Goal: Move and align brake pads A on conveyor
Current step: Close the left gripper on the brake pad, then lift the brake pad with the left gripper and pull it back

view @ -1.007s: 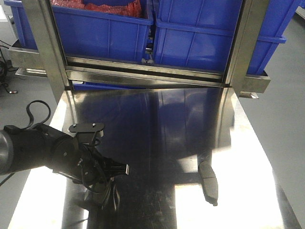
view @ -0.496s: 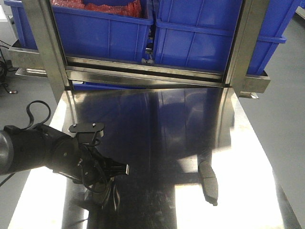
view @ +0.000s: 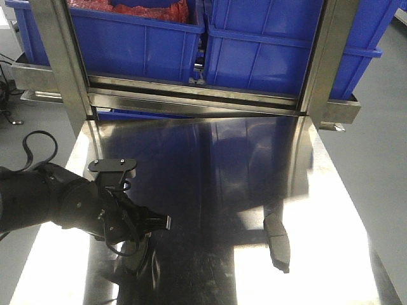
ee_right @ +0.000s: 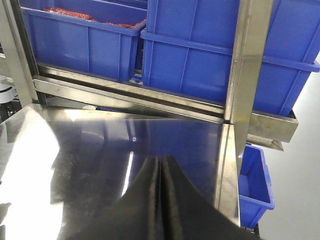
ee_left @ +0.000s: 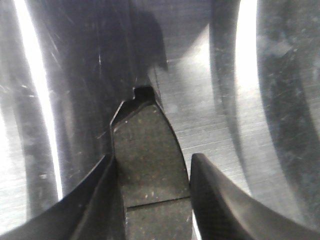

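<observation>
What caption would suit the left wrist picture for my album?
Left gripper straddling a grooved brake pad on the shiny steel table.

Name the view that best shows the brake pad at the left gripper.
Left wrist view: the brake pad sits between the fingers of the left gripper, groove visible. The front view partly hides it under the arm, showing in full only another pad on the steel table. The right wrist view shows none.
</observation>
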You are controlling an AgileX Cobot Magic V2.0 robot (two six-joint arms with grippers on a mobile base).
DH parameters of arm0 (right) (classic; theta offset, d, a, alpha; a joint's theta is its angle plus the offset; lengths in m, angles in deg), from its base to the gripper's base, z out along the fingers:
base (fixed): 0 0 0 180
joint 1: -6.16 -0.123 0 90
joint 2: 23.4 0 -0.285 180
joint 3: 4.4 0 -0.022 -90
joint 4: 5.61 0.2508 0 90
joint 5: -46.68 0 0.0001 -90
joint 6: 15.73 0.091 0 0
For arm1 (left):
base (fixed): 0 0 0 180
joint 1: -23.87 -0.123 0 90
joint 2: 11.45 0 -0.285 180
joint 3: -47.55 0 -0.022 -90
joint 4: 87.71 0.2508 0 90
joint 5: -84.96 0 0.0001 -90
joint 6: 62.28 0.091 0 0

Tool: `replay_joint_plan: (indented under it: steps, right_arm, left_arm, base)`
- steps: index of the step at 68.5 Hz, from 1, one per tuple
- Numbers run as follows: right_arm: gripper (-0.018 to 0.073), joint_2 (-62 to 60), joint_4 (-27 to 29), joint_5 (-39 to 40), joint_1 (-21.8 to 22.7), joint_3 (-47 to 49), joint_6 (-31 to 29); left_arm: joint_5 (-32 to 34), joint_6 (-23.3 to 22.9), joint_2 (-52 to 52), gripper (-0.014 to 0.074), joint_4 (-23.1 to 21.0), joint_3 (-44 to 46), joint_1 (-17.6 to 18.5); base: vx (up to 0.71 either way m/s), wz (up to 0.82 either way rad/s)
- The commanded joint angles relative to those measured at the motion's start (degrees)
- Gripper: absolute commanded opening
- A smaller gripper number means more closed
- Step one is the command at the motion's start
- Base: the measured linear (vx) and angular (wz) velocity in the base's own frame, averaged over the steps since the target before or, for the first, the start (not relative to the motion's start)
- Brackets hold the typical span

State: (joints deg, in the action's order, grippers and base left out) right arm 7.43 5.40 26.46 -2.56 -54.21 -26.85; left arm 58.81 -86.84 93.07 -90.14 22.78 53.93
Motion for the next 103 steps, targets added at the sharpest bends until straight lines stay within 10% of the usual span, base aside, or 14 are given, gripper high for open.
replay_joint_plan:
  steps: [1, 103]
  right_arm:
    - [-0.001, 0.6, 0.1, 4.3, 0.2, 1.6, -0.4]
    - [-0.001, 0.6, 0.1, 4.3, 0.2, 1.6, -0.4]
  left_arm:
    - [2.1, -0.5, -3.5, 0.0052, 0.6, 1.3, 0.3]
    - [-1.5, -0.6, -19.0, 0.0055, 7.0, 1.3, 0.3]
  base:
    - [0.0, 0.0]
    - [0.0, 0.0]
